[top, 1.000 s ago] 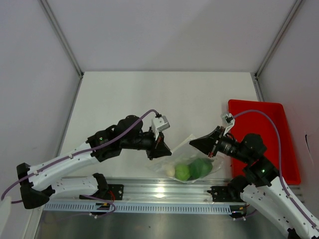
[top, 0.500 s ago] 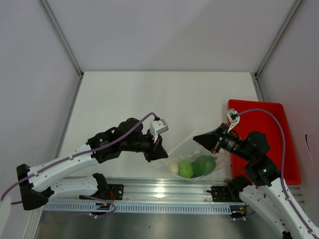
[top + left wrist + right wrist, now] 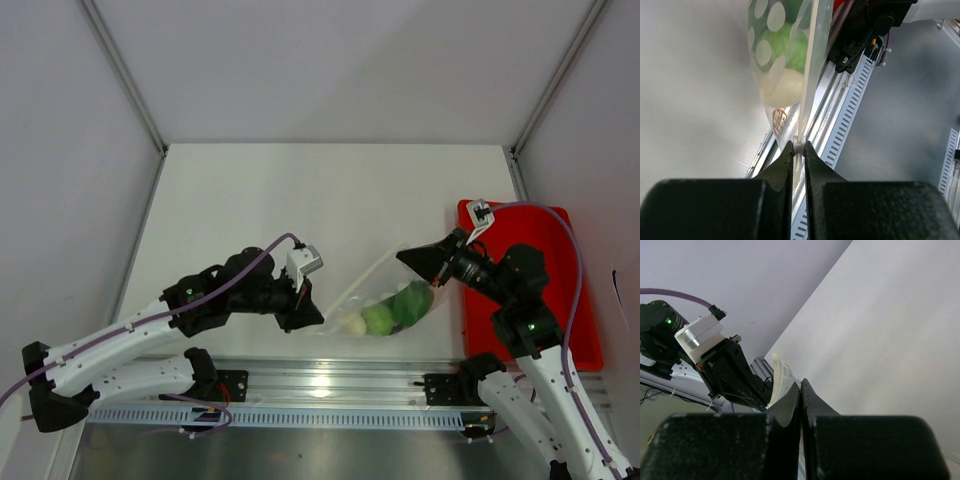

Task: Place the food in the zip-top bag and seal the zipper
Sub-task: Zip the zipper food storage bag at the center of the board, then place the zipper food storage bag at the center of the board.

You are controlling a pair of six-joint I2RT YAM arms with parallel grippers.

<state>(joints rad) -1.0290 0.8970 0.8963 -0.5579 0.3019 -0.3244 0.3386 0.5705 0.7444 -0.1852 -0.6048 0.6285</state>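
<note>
The clear zip-top bag (image 3: 375,295) hangs stretched between my two grippers near the table's front edge. Inside it lie a whitish ball (image 3: 354,324), a bright green round piece (image 3: 378,318) and a darker green piece (image 3: 410,302); no purple piece shows. My left gripper (image 3: 312,316) is shut on the white zipper slider (image 3: 798,147) at the bag's left end. The left wrist view shows the ball (image 3: 782,89) and green pieces (image 3: 790,45) through the plastic. My right gripper (image 3: 408,258) is shut on the bag's right end, its edge (image 3: 782,380) showing beside the fingers.
A red tray (image 3: 535,280) lies at the right, behind my right arm. The metal rail (image 3: 330,385) runs along the near edge, just below the bag. The left arm's wrist and camera (image 3: 705,347) show in the right wrist view.
My left gripper slid left and toward the front along the bag's mouth. My right gripper rose and moved right and back, pulling the bag taut; the food shifted with it.
</note>
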